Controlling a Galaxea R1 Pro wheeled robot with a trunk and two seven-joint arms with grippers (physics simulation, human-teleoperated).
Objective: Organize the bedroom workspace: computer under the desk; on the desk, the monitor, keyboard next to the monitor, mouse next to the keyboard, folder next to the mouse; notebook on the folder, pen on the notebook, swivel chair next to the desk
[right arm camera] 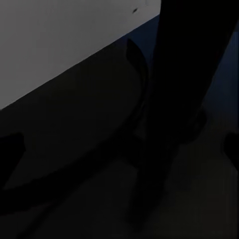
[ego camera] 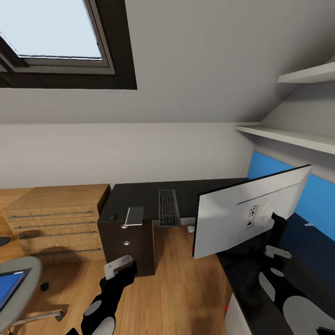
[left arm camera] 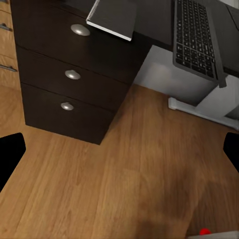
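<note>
Head view: the monitor shows its pale back and stands on the black surface, just ahead of the right tool, which sits behind the screen near the stand. Whether that tool is closed on anything I cannot tell. The keyboard lies on the surface beyond the monitor, its near end overhanging the edge. A grey flat thing, perhaps the notebook, rests above the drawers, straight ahead of the left tool, which hangs over the floor. Its two pale fingers look parted with nothing between them. Down beside the left arm, the chair carries the blue folder. A wooden chest stands beyond the chair.

Judged from this, monitor and keyboard are on the surface. The folder, the stacking and the chair are left. Mouse and pen I cannot make out.

Left wrist view: the left tool's black finger edges sit wide apart, empty, above the floor. Ahead are the three drawers with silver knobs, the grey flat thing overhanging above them, and the keyboard. Under the surface stands a pale case, likely the computer, which the head view hardly shows.

Right wrist view: very dark. The curved stand and the pale screen back lie close ahead of the tool. Its opening cannot be read.
</note>
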